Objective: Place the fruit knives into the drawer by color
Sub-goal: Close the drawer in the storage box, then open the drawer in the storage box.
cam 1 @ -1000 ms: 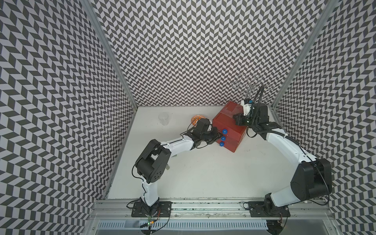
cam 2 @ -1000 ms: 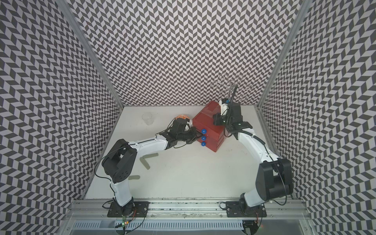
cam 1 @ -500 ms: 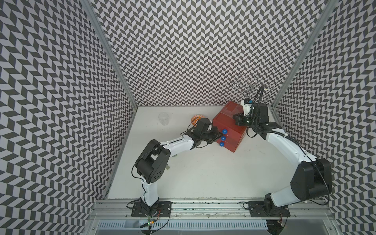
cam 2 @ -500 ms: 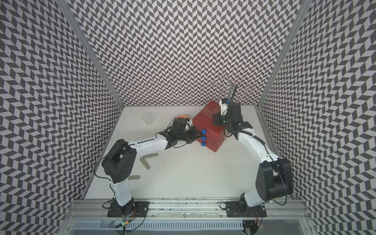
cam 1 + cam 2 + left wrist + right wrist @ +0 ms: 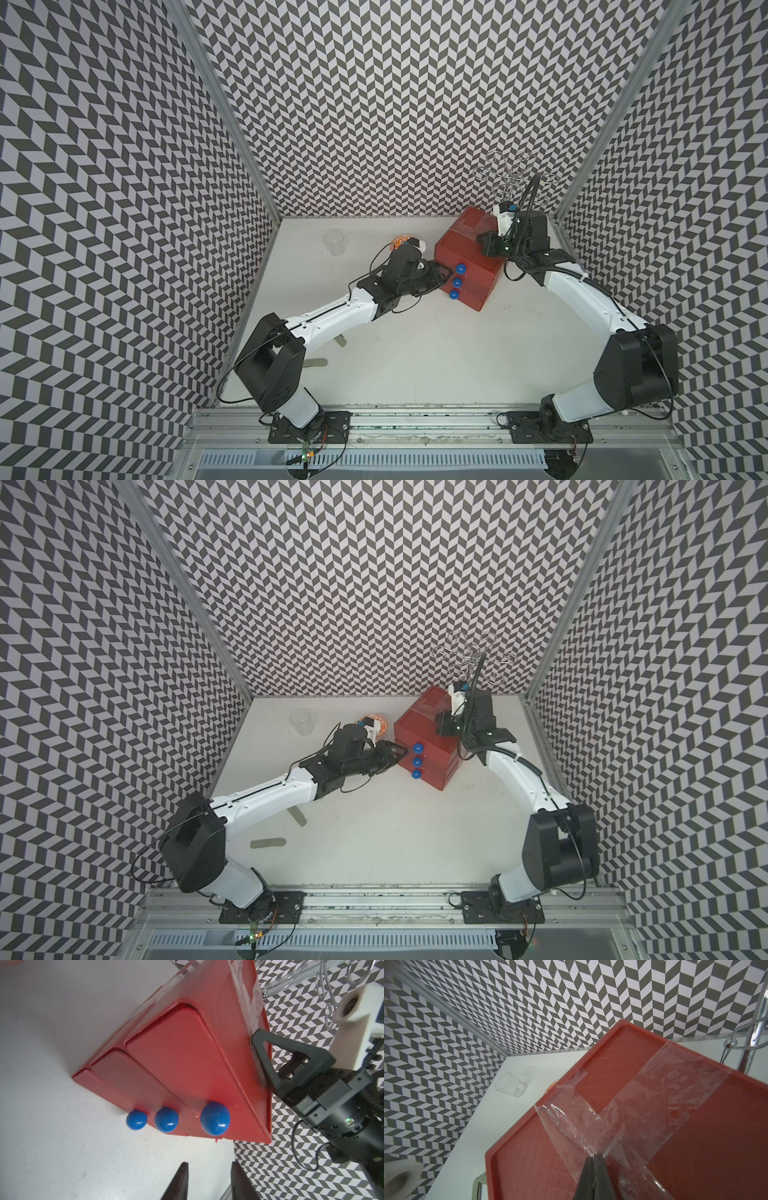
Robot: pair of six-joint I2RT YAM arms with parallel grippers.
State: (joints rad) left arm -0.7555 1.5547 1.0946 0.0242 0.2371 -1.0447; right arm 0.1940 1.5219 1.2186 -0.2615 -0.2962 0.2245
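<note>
The drawer [image 5: 469, 257] [image 5: 428, 733] is a red chest at the back right, and all three fronts look shut in the left wrist view. My left gripper [image 5: 209, 1167] [image 5: 446, 272] is open and empty, a short way in front of the top blue knob [image 5: 215, 1118]. My right gripper [image 5: 594, 1157] [image 5: 485, 244] is shut, its tips pressed on the taped top of the chest [image 5: 695, 1136]. Two grey-green fruit knives lie on the table near the left arm: one [image 5: 340, 341] [image 5: 298, 817] partly under the forearm, the other [image 5: 316, 363] [image 5: 268, 843] closer to the front.
An orange-patterned bowl [image 5: 401, 241] [image 5: 374, 721] sits just behind my left wrist. A clear glass [image 5: 334, 242] [image 5: 510, 1084] stands at the back left. A wire rack [image 5: 515, 174] rises behind the chest. Patterned walls close in three sides.
My left gripper's jaws have parted in front of the blue knobs. The left arm's elbow has swung out to the left; the right arm stays where it was, still pressing on the chest top.
</note>
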